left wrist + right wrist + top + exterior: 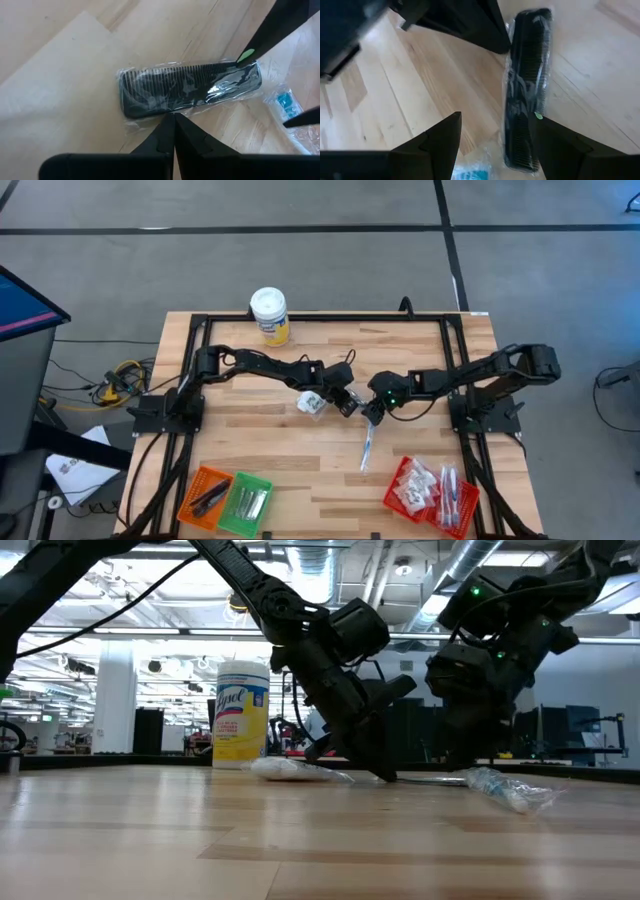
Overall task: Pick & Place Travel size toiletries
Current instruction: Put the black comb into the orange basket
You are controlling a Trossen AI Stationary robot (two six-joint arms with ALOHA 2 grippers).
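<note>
Where it lies flat, wrapped comb, teeth away from left tool

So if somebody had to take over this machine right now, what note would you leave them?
Left tool: shut, empty, tips down beside the wrapped black comb at mid-table.
Right tool: open, hovering over the same comb, nothing held.
A white sachet lies by the left tool; a clear-wrapped stick lies nearer the front.
Done: items already sit in the orange basket, green basket and two red baskets.
Left: comb, sachet and stick are not yet binned. The yellow canister stands at the back edge.
</note>
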